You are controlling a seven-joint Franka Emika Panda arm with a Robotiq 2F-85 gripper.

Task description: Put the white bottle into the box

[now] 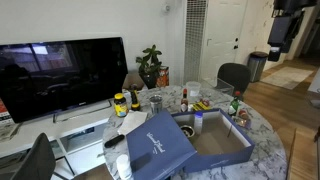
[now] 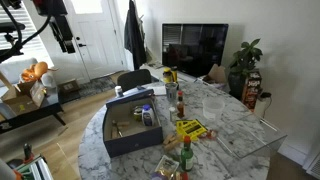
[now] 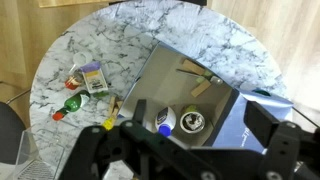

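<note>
The navy box [image 3: 222, 75] lies open on the round marble table and shows in both exterior views [image 1: 225, 150] [image 2: 120, 142]. Its flat lid [image 1: 152, 145] [image 2: 135, 98] lies beside it. A small plain white bottle [image 1: 122, 165] [image 2: 118, 92] stands on the table by the lid's outer corner, outside the box; in the wrist view it is hidden. My gripper [image 3: 200, 118] is open and empty, high above the box; the arm hangs well above the table [image 1: 280, 30] [image 2: 62, 35]. Inside the box lie a slim white bottle with a blue top [image 3: 167, 122] and a round jar [image 3: 190, 121].
A yellow-labelled dark jar [image 1: 120, 103], sauce bottles [image 1: 185, 97] [image 2: 180, 103], a yellow packet [image 2: 190, 127] [image 3: 92, 77], glasses and a green bottle [image 3: 72, 102] crowd the table. A TV [image 1: 60, 75], a plant [image 1: 150, 62] and chairs [image 1: 232, 75] stand around it.
</note>
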